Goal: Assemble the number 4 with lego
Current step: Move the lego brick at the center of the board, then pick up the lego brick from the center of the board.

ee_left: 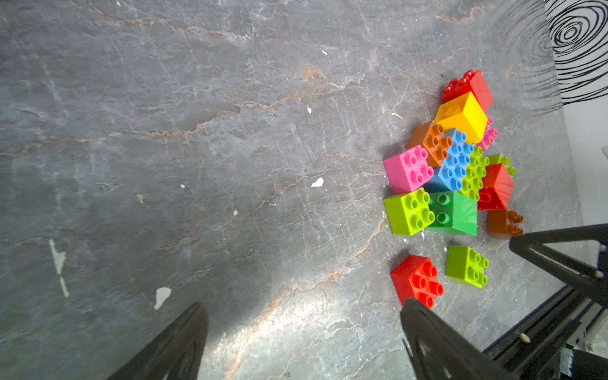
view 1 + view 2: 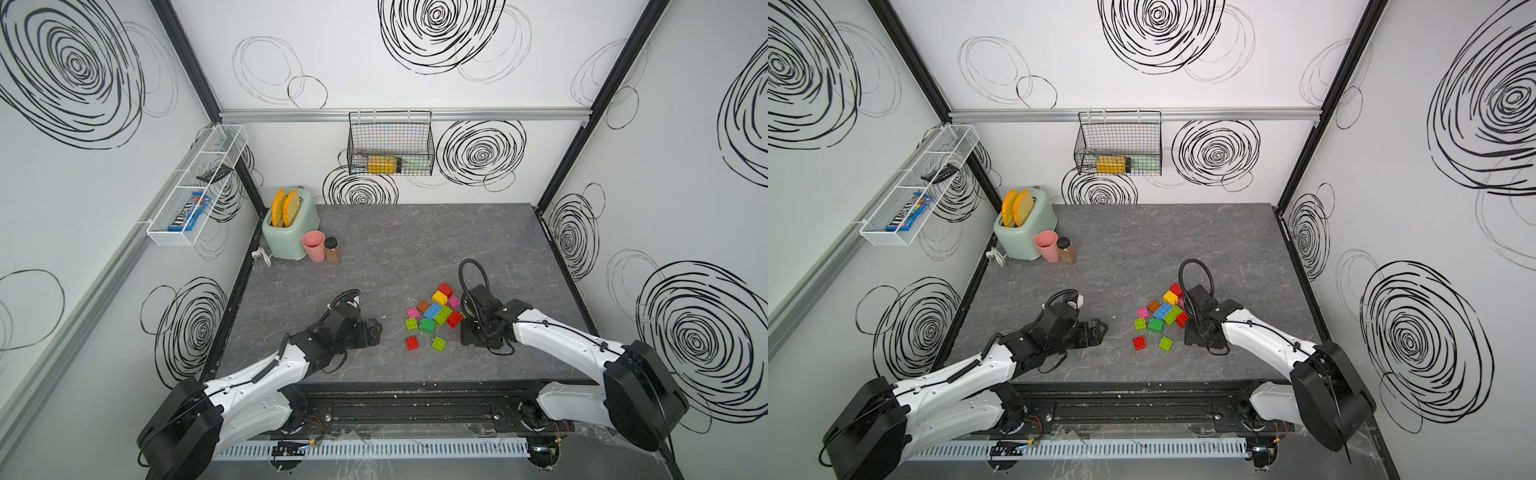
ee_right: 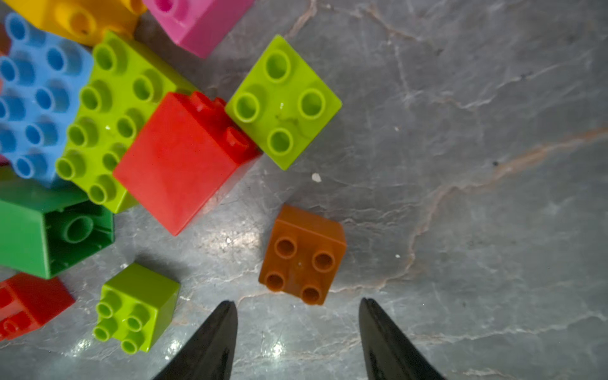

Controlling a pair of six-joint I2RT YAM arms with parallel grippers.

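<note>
The lego lies as a loose pile of coloured bricks on the grey table, right of centre. A red brick and a lime brick sit apart on the pile's near side. My left gripper is wide open and empty, low over bare table left of the pile. My right gripper points down at the pile's right edge, open and empty. A single orange brick lies just ahead of its fingertips, not between them.
A mint toaster, a pink cup and a brown jar stand at the table's back left. A black wire basket hangs on the back wall and a white wire shelf on the left wall.
</note>
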